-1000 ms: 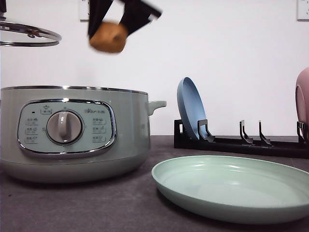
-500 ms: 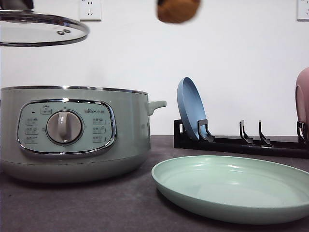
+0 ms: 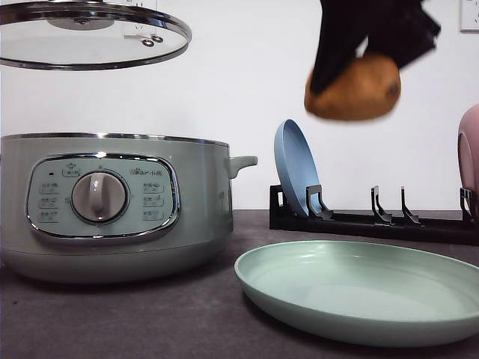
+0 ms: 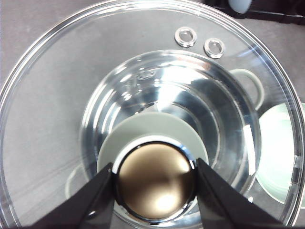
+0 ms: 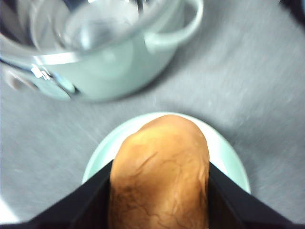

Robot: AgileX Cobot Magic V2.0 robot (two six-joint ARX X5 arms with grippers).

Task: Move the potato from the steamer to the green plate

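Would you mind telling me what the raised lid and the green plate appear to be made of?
The lid looks like clear glass with a polished chrome rim: the wall shows through it. The green plate looks like matte ceramic or melamine, with soft, dull highlights; which one is unclear.

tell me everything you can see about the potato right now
The potato is oval and orange-brown, with finely cracked skin and a small dark spot near one end. The right gripper clamps it between black fingers, which alone touch it. It hangs in the air, lying roughly level, above the green plate.
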